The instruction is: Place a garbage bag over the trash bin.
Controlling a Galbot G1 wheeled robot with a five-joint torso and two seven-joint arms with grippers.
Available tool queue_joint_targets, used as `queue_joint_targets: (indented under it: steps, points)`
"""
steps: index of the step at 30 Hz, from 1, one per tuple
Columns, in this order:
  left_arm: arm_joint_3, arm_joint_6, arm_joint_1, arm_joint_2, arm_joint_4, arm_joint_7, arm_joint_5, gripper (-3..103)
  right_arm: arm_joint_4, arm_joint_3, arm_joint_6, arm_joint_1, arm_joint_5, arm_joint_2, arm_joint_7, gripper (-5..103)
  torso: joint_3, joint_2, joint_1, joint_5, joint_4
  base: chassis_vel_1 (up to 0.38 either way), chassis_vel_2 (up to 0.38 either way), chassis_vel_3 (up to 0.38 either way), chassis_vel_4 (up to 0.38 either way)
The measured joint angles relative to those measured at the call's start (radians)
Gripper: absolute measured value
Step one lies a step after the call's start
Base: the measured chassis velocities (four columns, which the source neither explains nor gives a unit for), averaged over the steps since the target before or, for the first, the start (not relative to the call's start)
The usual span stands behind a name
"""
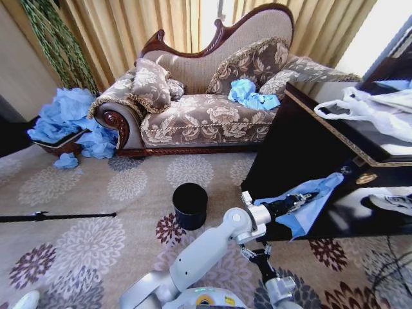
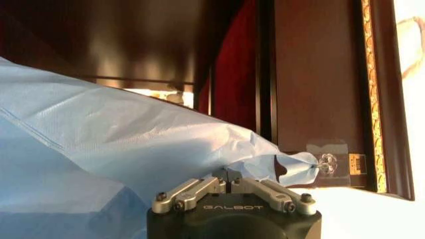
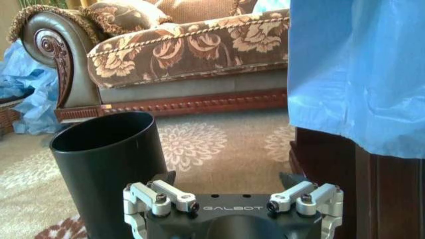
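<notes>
a: left wrist view has the left gripper (image 2: 228,180) with its fingers pinched together on the garbage bag (image 2: 133,149). the light-blue film spreads away from them, one corner trailing toward a small metal fitting on the dark wood.

b: and from the head?

a: same grip. the left gripper (image 1: 302,203) holds the garbage bag (image 1: 313,201) at the near edge of the black counter (image 1: 302,145), the bag hanging from a small hook below that edge. the right gripper (image 3: 232,185) is low beside the trash bin (image 3: 109,164), fingers spread wide and holding nothing.

b: so how far along?

a: early, i'd say. the bag is in hand but not opened and not over the bin. the trash bin (image 1: 190,205) stands upright on the carpet, well apart from the bag. bringing it across, spreading the mouth and pulling it over the rim are all left.

b: anything in the way?

a: the counter's corner sits between bag and bin. a white plastic bag (image 1: 370,109) lies on the counter, more blue bags on the sofa (image 1: 193,116).
</notes>
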Motion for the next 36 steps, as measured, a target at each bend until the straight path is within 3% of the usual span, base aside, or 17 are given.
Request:
queue_joint_targets:
  steps: [11, 15, 17, 28, 34, 36]
  points:
    - [0.003, 0.0, -0.004, 0.0, 0.001, 0.002, 0.01, 0, 0.002, -0.003, 0.0, -0.002, -0.002, 0.001, 0.0, 100, 0.0, 0.0, 0.0, 0.0, 0.0, 0.0, 0.0, 0.0, 0.0]
    - [0.009, 0.006, -0.007, 0.0, -0.012, -0.068, 0.021, 0, 0.002, -0.003, 0.0, -0.002, -0.001, 0.001, 0.0, 100, 0.0, 0.0, 0.0, 0.0, 0.0, 0.0, 0.0, 0.0, 0.0]
    - [0.017, 0.007, -0.012, 0.0, -0.022, -0.146, 0.026, 0, 0.0, -0.003, 0.0, 0.001, -0.001, 0.003, -0.001, 100, 0.0, 0.0, 0.0, 0.0, 0.0, 0.0, 0.0, 0.0, 0.0]
    - [0.018, -0.008, -0.013, 0.003, -0.075, -0.292, 0.019, 0, -0.009, -0.002, 0.009, 0.0, 0.0, 0.012, -0.007, 100, 0.0, 0.0, 0.0, -0.0001, -0.0001, 0.0, 0.0, 0.0, 0.0]
    - [0.021, 0.007, -0.002, 0.084, -0.155, -0.356, -0.007, 0, -0.014, -0.001, 0.014, -0.001, 0.001, 0.013, -0.011, 100, 0.0, 0.0, 0.0, -0.0002, 0.0001, 0.0, 0.0, 0.0, 0.0]
    - [0.021, 0.013, 0.008, 0.144, -0.195, -0.384, -0.017, 0, -0.017, -0.001, 0.014, 0.001, 0.002, 0.014, -0.012, 100, 0.0, 0.0, 0.0, -0.0001, 0.0001, 0.0, 0.0, 0.0, 0.0]
